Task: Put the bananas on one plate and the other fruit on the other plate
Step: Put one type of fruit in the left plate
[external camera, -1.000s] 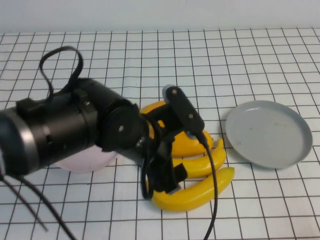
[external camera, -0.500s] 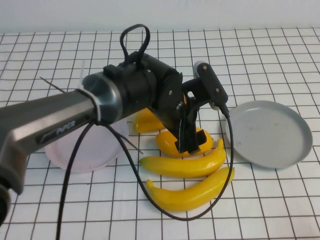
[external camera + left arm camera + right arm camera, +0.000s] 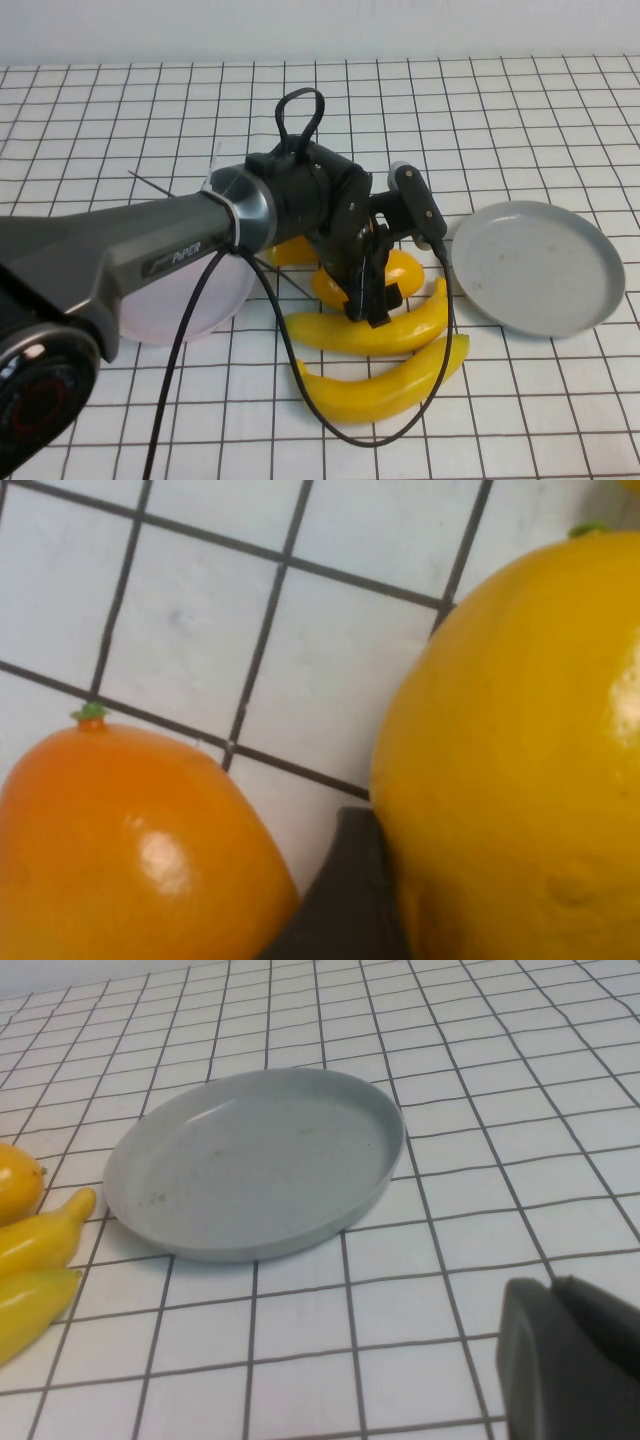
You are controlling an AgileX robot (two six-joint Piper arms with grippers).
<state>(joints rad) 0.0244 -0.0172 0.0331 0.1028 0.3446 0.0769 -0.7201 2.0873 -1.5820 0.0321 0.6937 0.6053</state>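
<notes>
Two yellow bananas [image 3: 372, 330] [image 3: 388, 382] lie side by side at the table's middle. One orange-yellow fruit [image 3: 408, 270] lies just behind them, and a second [image 3: 292, 250] shows partly behind the arm. My left gripper [image 3: 368, 295] is down over the nearer fruit. In the left wrist view one dark finger [image 3: 345, 900] stands between the yellow fruit [image 3: 520, 760] and the orange one [image 3: 130, 850], with the jaws open around the yellow fruit. The grey-blue plate [image 3: 540, 265] is empty on the right. The pink plate [image 3: 180, 300] is half hidden under the arm. My right gripper [image 3: 553, 1285] is shut, near the grey-blue plate [image 3: 250, 1160].
The white cloth with a black grid [image 3: 500, 120] covers the table. The left arm's black cable [image 3: 440, 330] loops over the bananas. The banana tips [image 3: 40, 1235] and one fruit [image 3: 15, 1185] show in the right wrist view.
My left arm has swung away from the camera and out over the fruit, then lowered its gripper onto the orange-yellow fruit behind the bananas. The fruit and plates have not moved.
</notes>
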